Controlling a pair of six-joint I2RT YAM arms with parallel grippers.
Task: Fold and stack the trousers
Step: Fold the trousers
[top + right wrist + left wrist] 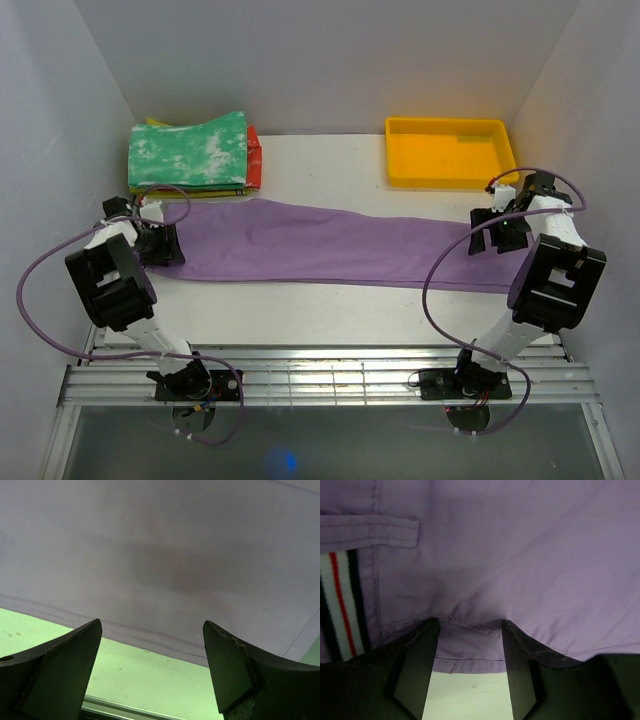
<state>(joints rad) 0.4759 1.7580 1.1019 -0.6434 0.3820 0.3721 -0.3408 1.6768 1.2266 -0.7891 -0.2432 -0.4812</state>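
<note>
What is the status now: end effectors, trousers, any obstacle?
Left end effector open at waistband end; right end effector open at leg end. Trousers flat, full length across table. Garment stack, yellow tray behind; nothing blocking.

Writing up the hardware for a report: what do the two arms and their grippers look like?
The left arm and right arm each have blocky black housings joined by white links. A purple cable loops along each. The left gripper and right gripper each have two dark wedge-shaped fingers, scuffed at the edges.

I count: 1 pair of lilac cloth trousers | 1 yellow rectangular plastic tray | 1 pile of folded garments | 2 robot arms
</note>
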